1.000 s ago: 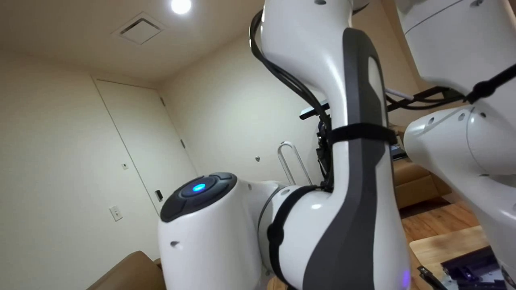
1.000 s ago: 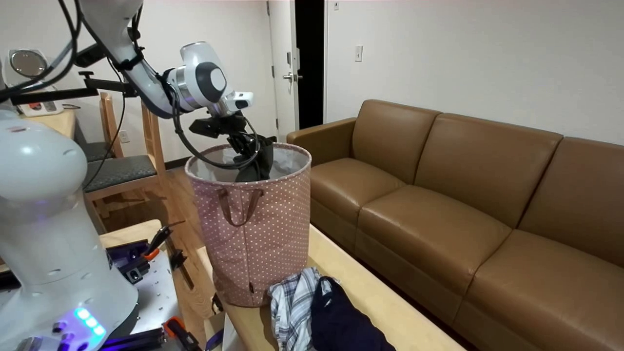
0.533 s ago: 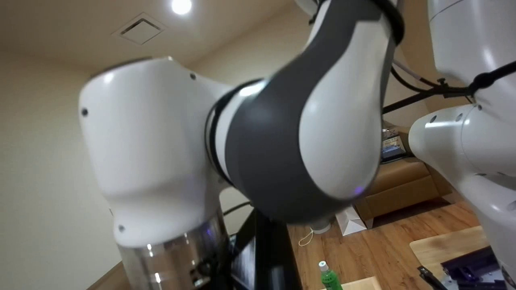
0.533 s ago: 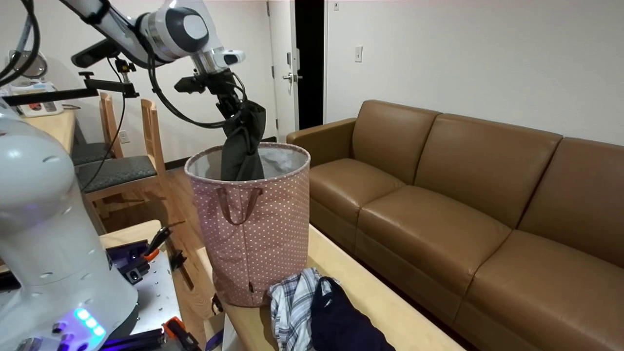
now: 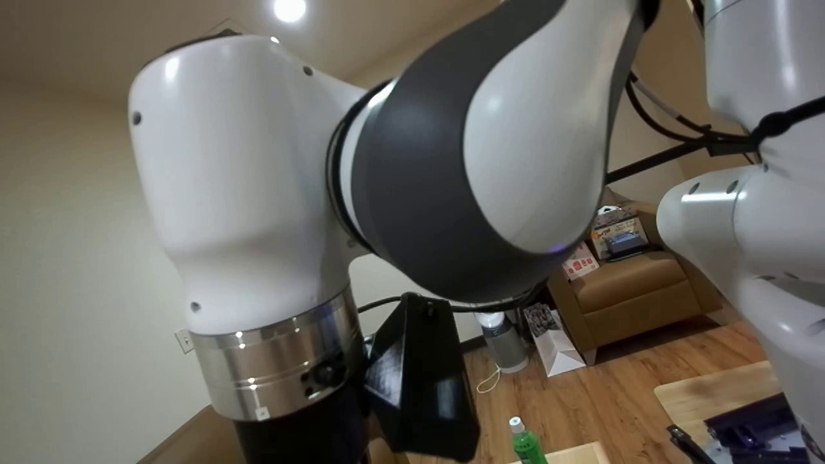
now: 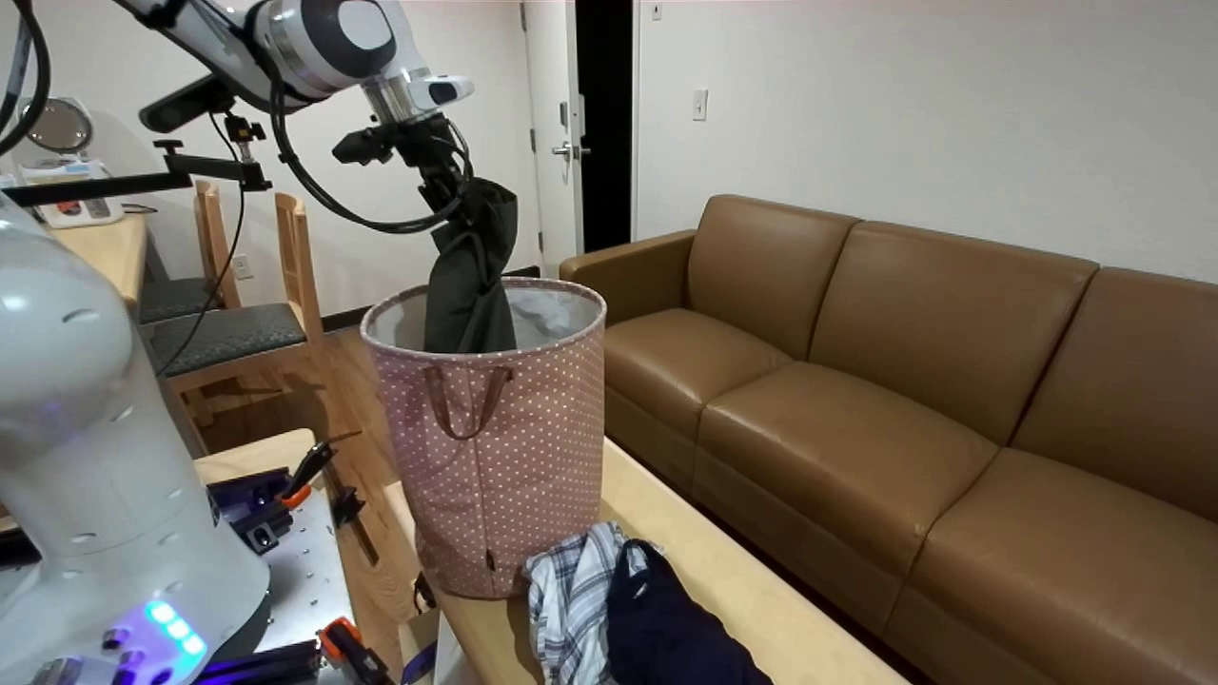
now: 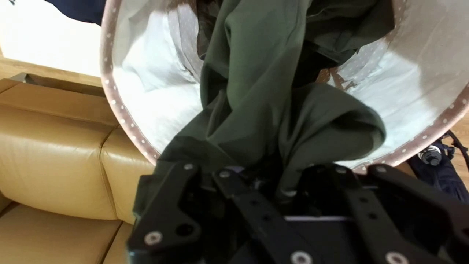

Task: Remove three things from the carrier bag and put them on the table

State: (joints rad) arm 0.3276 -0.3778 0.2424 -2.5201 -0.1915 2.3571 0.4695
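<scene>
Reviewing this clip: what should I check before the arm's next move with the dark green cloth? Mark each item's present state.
1. Black end effector shut on the crumpled dark green cloth: ok.
2. Cloth fully out of the round pink polka-dot fabric basket: not ok; its lower part is inside.
3. Cloth's lower end free of snags: cannot tell; no view shows it.
4. Basket upright on the pale wooden table: ok.
5. Three things laid on the table: not ok; two show, the blue-and-white plaid cloth and the dark navy cloth.
</scene>
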